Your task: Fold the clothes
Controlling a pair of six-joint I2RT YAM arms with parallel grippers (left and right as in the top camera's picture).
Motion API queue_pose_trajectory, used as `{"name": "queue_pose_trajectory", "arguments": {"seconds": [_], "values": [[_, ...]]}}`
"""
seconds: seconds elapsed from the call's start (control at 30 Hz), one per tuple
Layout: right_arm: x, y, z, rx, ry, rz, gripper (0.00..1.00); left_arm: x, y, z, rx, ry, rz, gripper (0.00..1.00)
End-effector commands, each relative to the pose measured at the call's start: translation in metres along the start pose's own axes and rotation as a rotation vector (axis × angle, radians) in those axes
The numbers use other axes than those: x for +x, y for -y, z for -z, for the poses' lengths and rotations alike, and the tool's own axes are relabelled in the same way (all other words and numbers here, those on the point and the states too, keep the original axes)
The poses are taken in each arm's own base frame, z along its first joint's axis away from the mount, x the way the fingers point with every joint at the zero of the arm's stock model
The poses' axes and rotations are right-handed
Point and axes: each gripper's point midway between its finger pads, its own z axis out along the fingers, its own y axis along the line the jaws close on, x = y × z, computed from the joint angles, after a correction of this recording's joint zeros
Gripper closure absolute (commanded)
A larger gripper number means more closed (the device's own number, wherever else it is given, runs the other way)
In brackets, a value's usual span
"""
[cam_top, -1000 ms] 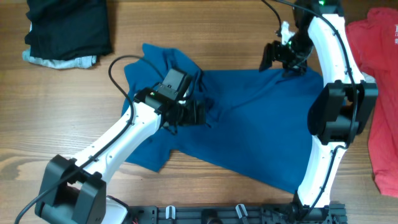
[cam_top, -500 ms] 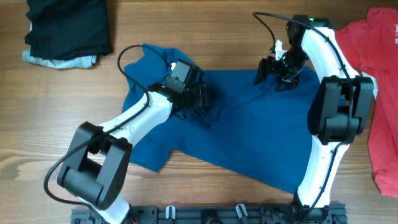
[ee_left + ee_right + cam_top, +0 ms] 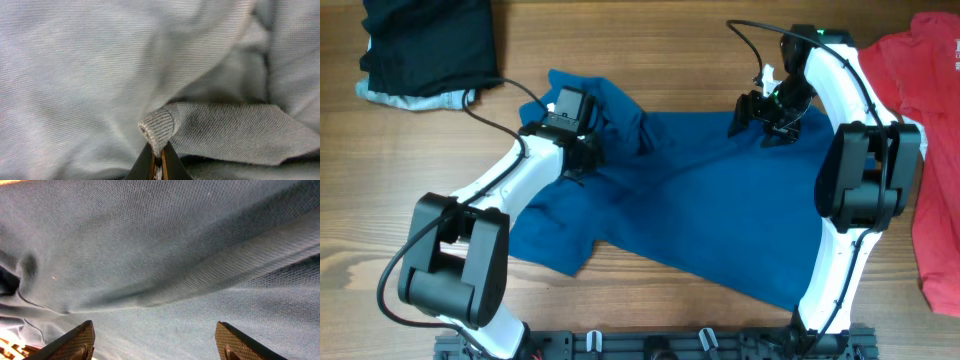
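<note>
Left end effector (image 3: 159,162) shifted up-left, clenched on blue shirt (image 3: 720,200) fold; right end effector (image 3: 758,128) spread; red shirt (image 3: 930,120) aside.

My left claw (image 3: 582,160) is no longer over the middle of the shirt (image 3: 720,210). It now sits further up and to the left, by the bunched collar end. Its jaws, wide a second ago, are now pinched tight on a ribbed fold (image 3: 160,127). My left arm (image 3: 510,180) bends more sharply, with the elbow drawn closer to the shirt. My right claw (image 3: 760,118) has come down from the far edge onto the cloth.
</note>
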Motion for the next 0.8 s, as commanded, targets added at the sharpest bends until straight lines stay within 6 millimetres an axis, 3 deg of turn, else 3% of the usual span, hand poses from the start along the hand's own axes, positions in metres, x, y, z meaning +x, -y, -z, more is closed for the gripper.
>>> {"name": "queue_pose_trajectory", "arguments": {"seconds": [0.0, 0.1, 0.2, 0.27, 0.3, 0.33, 0.37, 0.4, 0.43, 0.5, 0.53, 0.77], "values": [[0.003, -0.006, 0.004, -0.019, 0.009, 0.006, 0.22, -0.01, -0.027, 0.016, -0.075, 0.023, 0.065, 0.96], [0.0, -0.006, 0.004, -0.02, 0.02, -0.001, 0.22, -0.007, -0.039, 0.034, -0.092, 0.016, 0.095, 0.96], [-0.003, -0.006, 0.004, -0.017, 0.032, -0.048, 0.25, 0.008, -0.051, 0.053, -0.125, -0.03, 0.106, 0.93], [-0.006, -0.002, 0.008, 0.002, 0.053, -0.086, 0.28, 0.02, -0.071, 0.063, -0.232, -0.042, 0.213, 0.96], [-0.007, 0.0, 0.01, 0.015, 0.065, -0.094, 0.28, 0.022, -0.077, 0.065, -0.261, -0.041, 0.242, 0.89], [-0.008, 0.0, 0.016, 0.015, 0.083, -0.1, 0.28, 0.022, -0.078, 0.067, -0.267, -0.037, 0.252, 0.72], [-0.008, 0.003, 0.025, 0.024, 0.107, -0.128, 0.28, 0.021, -0.077, 0.068, -0.26, -0.029, 0.252, 0.65], [-0.009, 0.011, 0.035, 0.051, 0.137, -0.172, 0.27, 0.019, -0.073, 0.068, -0.24, -0.024, 0.254, 0.3], [-0.01, 0.021, 0.044, 0.084, 0.167, -0.22, 0.27, 0.018, -0.07, 0.067, -0.223, -0.026, 0.251, 0.03], [-0.011, 0.05, 0.068, 0.135, 0.235, -0.307, 0.22, 0.018, -0.066, 0.066, -0.204, -0.029, 0.25, 0.0], [-0.012, 0.076, 0.082, 0.131, 0.263, -0.344, 0.21, 0.019, -0.064, 0.066, -0.19, -0.039, 0.252, 0.0], [-0.017, 0.159, 0.092, 0.189, 0.315, -0.483, 0.16, 0.027, -0.057, 0.063, -0.148, -0.081, 0.256, 0.0]]}}
